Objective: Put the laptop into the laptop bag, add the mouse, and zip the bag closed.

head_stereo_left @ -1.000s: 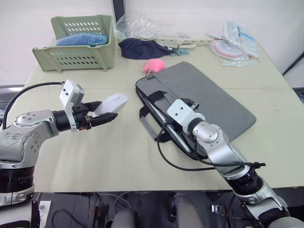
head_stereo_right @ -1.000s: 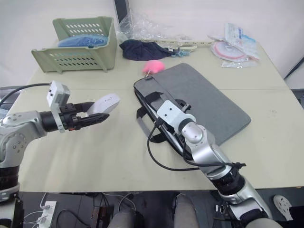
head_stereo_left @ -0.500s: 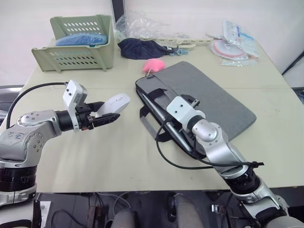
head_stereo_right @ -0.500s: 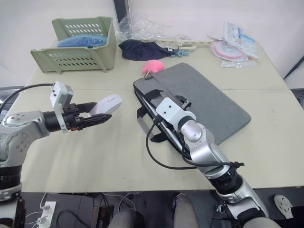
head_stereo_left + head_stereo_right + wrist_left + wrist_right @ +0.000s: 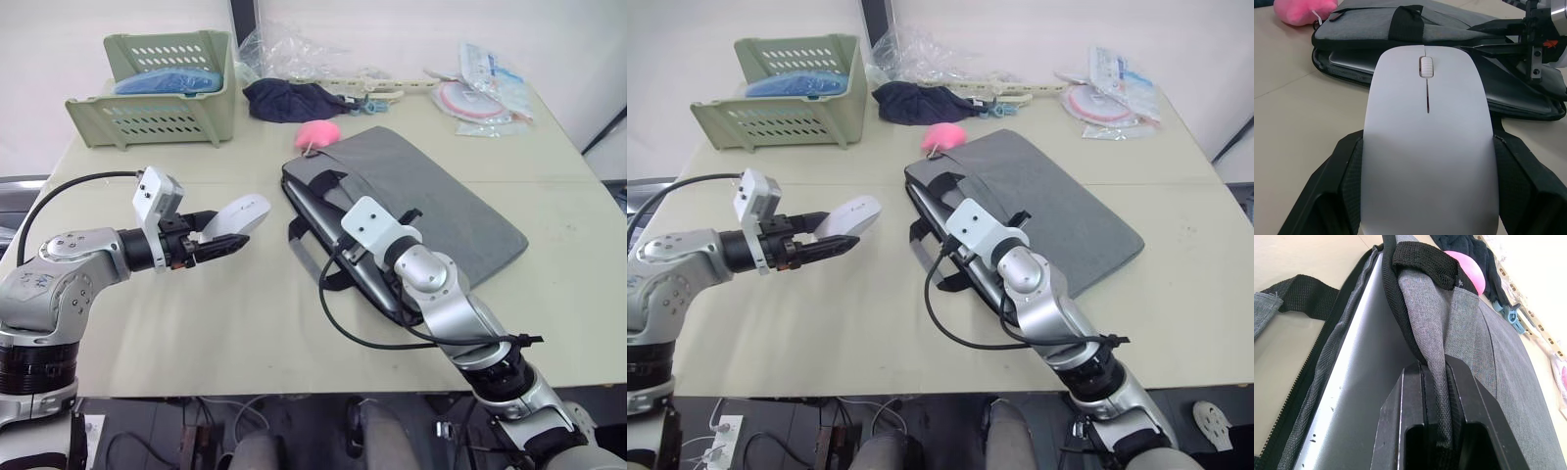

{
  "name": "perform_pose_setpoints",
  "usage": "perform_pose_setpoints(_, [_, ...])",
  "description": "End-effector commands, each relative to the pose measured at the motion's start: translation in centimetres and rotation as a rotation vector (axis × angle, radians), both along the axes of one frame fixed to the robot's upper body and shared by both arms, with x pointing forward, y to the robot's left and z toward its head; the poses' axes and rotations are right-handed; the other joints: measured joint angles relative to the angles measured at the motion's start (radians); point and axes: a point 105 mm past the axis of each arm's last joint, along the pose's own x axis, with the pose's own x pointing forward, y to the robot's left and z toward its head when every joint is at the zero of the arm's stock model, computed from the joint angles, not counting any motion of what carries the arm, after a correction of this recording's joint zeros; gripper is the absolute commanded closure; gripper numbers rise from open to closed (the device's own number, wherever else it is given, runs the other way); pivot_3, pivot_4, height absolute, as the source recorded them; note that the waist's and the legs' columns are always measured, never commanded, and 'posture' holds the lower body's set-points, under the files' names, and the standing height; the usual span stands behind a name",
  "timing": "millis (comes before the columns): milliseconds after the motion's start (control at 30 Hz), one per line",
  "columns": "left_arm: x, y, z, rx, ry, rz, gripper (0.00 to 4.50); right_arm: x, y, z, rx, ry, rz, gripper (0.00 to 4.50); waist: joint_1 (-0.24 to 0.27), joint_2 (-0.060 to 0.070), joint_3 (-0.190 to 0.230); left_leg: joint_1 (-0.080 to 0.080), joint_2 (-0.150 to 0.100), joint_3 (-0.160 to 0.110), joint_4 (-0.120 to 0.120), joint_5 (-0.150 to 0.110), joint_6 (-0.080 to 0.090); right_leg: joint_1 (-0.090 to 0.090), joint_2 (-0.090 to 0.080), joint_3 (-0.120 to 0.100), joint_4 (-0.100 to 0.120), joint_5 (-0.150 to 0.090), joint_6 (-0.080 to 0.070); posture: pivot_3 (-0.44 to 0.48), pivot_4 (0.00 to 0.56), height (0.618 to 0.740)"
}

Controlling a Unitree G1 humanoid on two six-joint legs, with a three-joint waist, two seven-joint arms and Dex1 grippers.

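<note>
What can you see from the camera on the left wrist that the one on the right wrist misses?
Left wrist view alone: the white mouse clamped between the left gripper, and the table. Right wrist view alone: a dark cloth. Both share the bag, the silver laptop inside it, the right gripper pinching the bag's upper flap and the pink fluffy thing.

The right end effector (image 5: 1433, 382) is pinching the laptop bag (image 5: 441, 201) flap.
</note>
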Motion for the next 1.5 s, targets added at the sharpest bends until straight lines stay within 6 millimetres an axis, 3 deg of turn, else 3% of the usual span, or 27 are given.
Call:
perform_pose_setpoints(33, [-0.3, -0.5, 0.9, 0.0, -0.042, -0.021, 1.6, -0.2, -0.6, 2.2, 0.019, -0.086, -0.009, 4.25, 0.0, 0.0, 0.0, 0.0, 0.0, 0.0, 0.0, 0.0, 0.0, 0.0, 0.0, 0.0, 0.0, 0.0, 0.0, 0.0, 0.15, 0.74])
perform_pose_setpoints(200, [-0.4, -1.2, 0.2, 0.001, -0.018, -0.042, 1.6, 0.0, -1.0, 2.0, 0.182, 0.054, -0.006, 4.25, 0.001, 0.0, 0.0, 0.0, 0.0, 0.0, 0.0, 0.0, 0.0, 0.0, 0.0, 0.0, 0.0, 0.0, 0.0, 0.0, 0.15, 0.74])
perform_pose_setpoints(533, [0.3, -2.7, -3.6, 0.114, 0.039, -0.079, 1.6, 1.3, -3.1, 7.2, 0.147, 0.093, 0.069, 4.25, -0.001, 0.0, 0.0, 0.0, 0.0, 0.0, 0.0, 0.0, 0.0, 0.0, 0.0, 0.0, 0.0, 0.0, 0.0, 0.0, 0.15, 0.74])
perform_pose_setpoints(800, [1.2, -4.4, -3.5, 0.09, 0.009, -0.105, 1.6, 0.8, -2.2, 8.1, 0.114, 0.104, 0.135, 4.25, 0.001, 0.0, 0.0, 0.0, 0.0, 0.001, 0.0, 0.0, 0.0, 0.0, 0.0, 0.0, 0.0, 0.0, 0.0, 0.0, 0.15, 0.74])
perform_pose_setpoints(967, [1.8, -6.7, -3.3, 0.051, -0.017, -0.152, 1.6, 0.5, -1.5, 8.4, 0.127, 0.107, 0.158, 4.25, 0.0, 0.0, 0.0, 0.0, 0.0, 0.0, 0.0, 0.0, 0.0, 0.0, 0.0, 0.0, 0.0, 0.0, 0.0, 0.0, 0.15, 0.74])
perform_pose_setpoints(1500, [5.6, -11.0, -4.6, 0.004, -0.045, -0.161, 1.6, 0.0, -0.1, 8.5, 0.154, 0.099, 0.178, 4.25, -0.016, 0.0, 0.0, -0.001, 0.0, 0.0, 0.001, 0.0, 0.0, 0.0, 0.0, -0.001, 0.0, 0.0, 0.0, 0.0, 0.15, 0.74])
